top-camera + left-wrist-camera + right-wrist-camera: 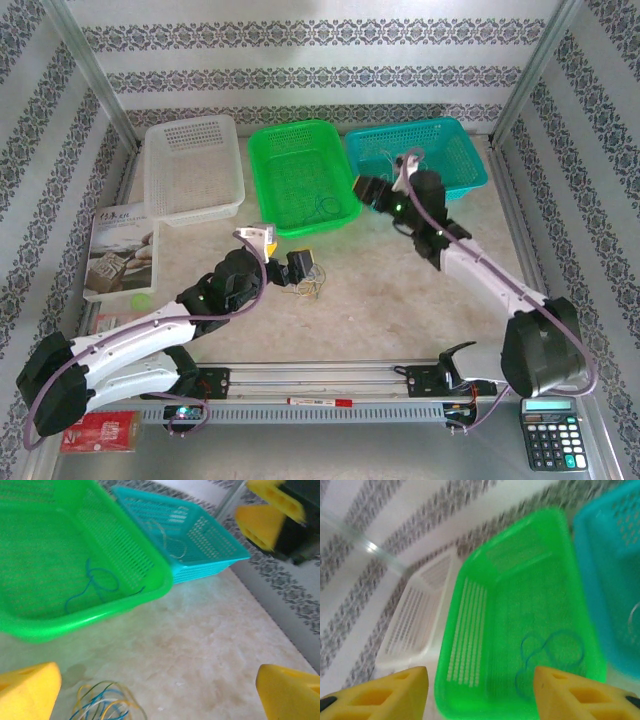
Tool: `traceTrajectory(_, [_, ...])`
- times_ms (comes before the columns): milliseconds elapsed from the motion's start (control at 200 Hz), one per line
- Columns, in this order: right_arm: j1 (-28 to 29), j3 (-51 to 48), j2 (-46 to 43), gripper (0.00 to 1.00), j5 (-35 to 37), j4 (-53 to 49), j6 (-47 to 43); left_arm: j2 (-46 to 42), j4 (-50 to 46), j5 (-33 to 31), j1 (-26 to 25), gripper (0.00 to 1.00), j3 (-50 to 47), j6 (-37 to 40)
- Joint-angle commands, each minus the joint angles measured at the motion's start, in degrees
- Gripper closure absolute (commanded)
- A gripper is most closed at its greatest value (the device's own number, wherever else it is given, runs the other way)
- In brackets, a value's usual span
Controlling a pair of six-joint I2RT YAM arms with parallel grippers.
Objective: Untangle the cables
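Lying on the pale table (400, 300) a little below the middle of the top view, a loose tangle of cables (314, 286) in yellow, blue and whitish strands sits just below the green basket (300, 130). In the left wrist view the same tangle (105, 707) is cut off by the bottom edge, so its full shape cannot be made out. A single blue cable (325, 205) curls inside the green basket, seen as loose loops from both wrist cameras (92, 587) (550, 655). A thin whitish cable (170, 542) lies in the teal basket (210, 570), faint and hard to trace.

The left gripper (305, 268) is just left of the tangle, its yellow fingers (25, 690) spread wide with nothing between them. Its arm stretches low from the lower left corner up toward the centre.

The right gripper (360, 190) hangs over the right rim of the green basket, beside the teal basket (470, 170). Its fingers (585, 695) stand apart and hold nothing, the blue loops lying below and between them. Its arm rises from the lower right and bends up-left at the elbow.

The right wrist view is blurred; the white basket (415, 625) is at its left, and the teal basket (600, 605) at its right is cropped.
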Motion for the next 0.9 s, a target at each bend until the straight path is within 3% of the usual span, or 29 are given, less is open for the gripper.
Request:
traceTrajectory(0, [6.43, -5.72, -2.63, 0.45, 2.4, 0.09, 1.27, -2.14, -5.73, -6.24, 0.57, 0.0, -0.99, -5.42])
traceTrajectory(235, [18.05, -10.91, 2.93, 0.49, 3.87, 1.72, 1.57, -5.45, -14.28, -11.96, 0.71, 0.0, -1.67, -9.74])
traceTrajectory(320, [18.91, -10.6, 5.94, 0.51, 2.31, 2.45, 1.91, -5.76, -16.66, -13.13, 0.75, 0.0, -1.49, -10.17])
traceTrajectory(660, [19.69, -11.2, 13.24, 0.58, -0.06, 7.09, 4.46, 4.19, -20.96, -4.13, 1.11, 0.0, 5.25, -3.2])
traceTrajectory(894, [19.79, -11.38, 17.24, 0.6, -1.72, 10.77, 6.45, 4.61, -18.02, -4.83, 1.11, 0.0, 4.24, -4.49])
